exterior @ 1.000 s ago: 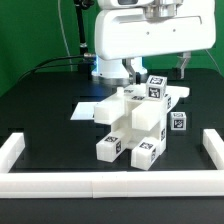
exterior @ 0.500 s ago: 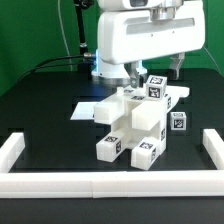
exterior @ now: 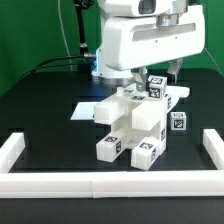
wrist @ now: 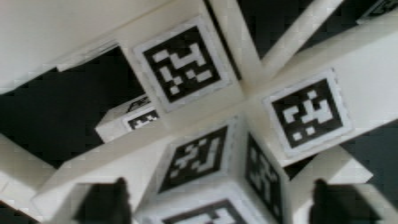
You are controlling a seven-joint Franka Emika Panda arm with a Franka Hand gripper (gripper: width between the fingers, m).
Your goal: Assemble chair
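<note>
Chair [exterior: 135,120] looks light, stiff and slick; its square post [wrist: 214,165] suits a flat-sided pinch. Gripper [wrist: 222,203] straddles it; it is not clamped yet.

Text: none legible | Numbers/brands: none | Signs: black-and-white square tags [wrist: 187,62], coded patterns only, no letters or digits | Carrier: faces of white chair [exterior: 140,120] pieces
</note>
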